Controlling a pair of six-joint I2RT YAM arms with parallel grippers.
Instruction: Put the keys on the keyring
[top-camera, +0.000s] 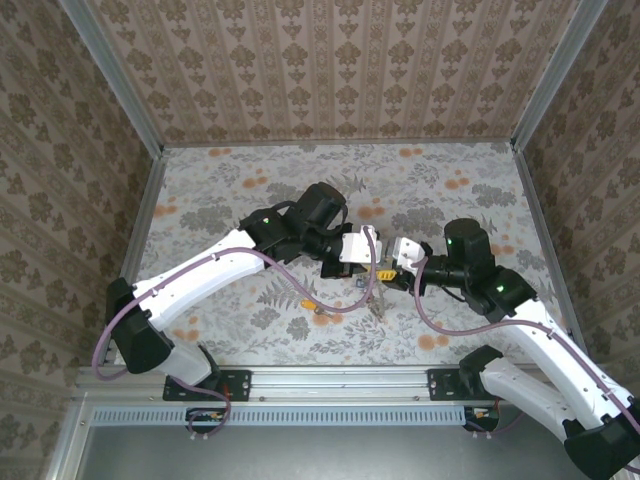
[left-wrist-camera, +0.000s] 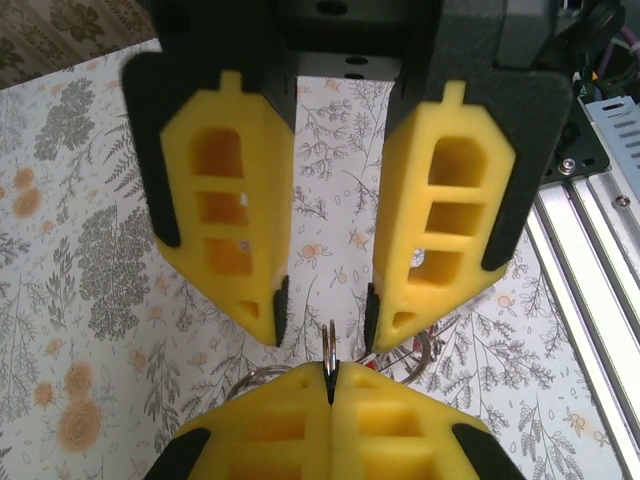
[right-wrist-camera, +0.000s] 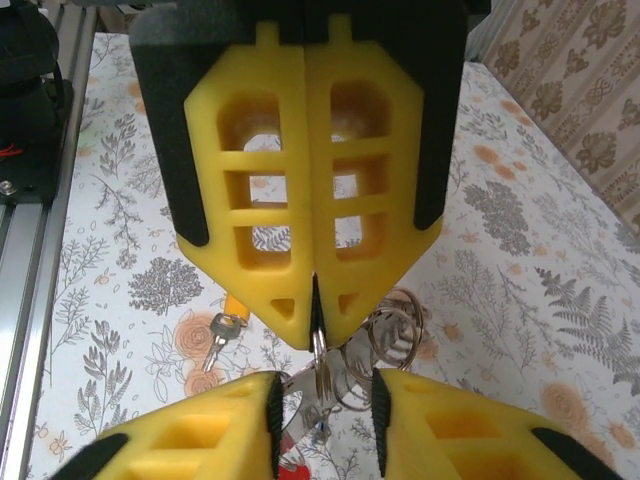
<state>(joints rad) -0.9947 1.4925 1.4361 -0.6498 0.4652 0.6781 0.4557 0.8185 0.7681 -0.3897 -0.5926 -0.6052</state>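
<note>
So, left end effector is clamped on the thin grey metal keyring; right end effector sits narrowly parted around that ring, with a small yellow-headed key beside it on the floral bench.

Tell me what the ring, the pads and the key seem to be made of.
Ring: thin metal wire, grey and glossy; it glints along its edge.
Pads: yellow and matte, with cut-out windows; plastic or firm foam, hard to say which.
Key: shiny, silvery metal blade; the yellow head is probably plastic.
</note>
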